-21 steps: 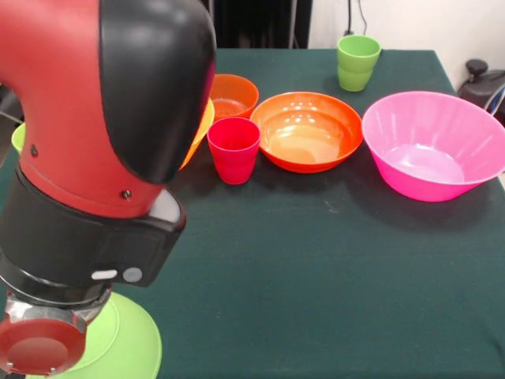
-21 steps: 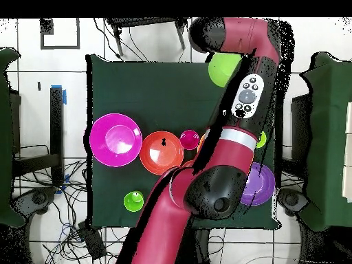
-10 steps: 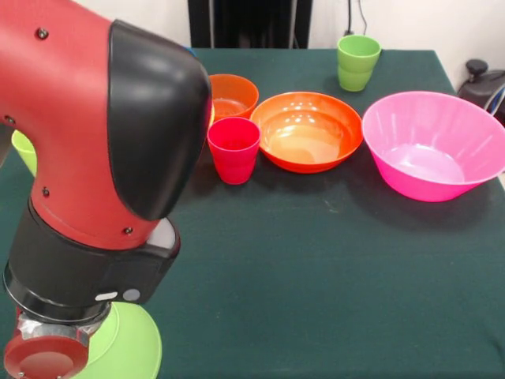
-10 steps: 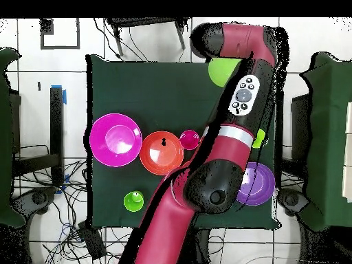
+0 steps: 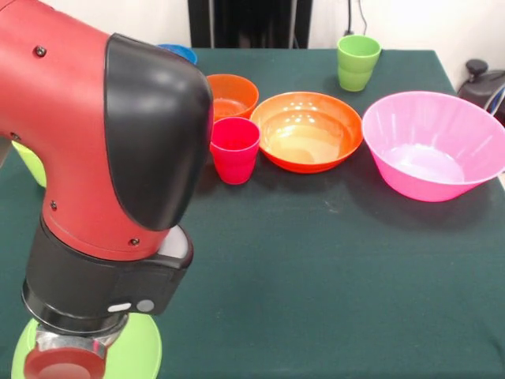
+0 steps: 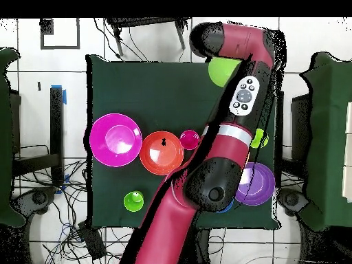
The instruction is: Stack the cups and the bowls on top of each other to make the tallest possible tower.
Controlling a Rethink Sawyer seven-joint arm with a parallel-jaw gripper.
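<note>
A Sawyer arm [image 5: 110, 158] fills the near left of the front view, its wrist end hanging over a lime green bowl [image 5: 138, 351] that sits rim-down at the table's [image 5: 331, 276] near corner. The gripper itself is hidden behind the arm, so whether its jaws are wide or closed cannot be told.

Beyond it stand a red-pink cup [image 5: 234, 148], a medium orange bowl [image 5: 308, 130] and the large pink bowl [image 5: 434, 146], all upright and apart, with a small dark orange bowl [image 5: 233, 95] behind the cup. Farthest back are a light green cup [image 5: 357, 61] and the rim of a small blue bowl [image 5: 180, 52]. A purple bowl [image 6: 256, 184] shows only in the overhead view, partly under the arm.

No tower stands yet. The pieces look like light, stiff, glossy plastic, likely to slip; a pinch on a rim wall seems the surest hold.

Against the frame a second ago, the arm has shifted, uncovering the blue bowl and more of the lime green one; the other pieces have not moved.
</note>
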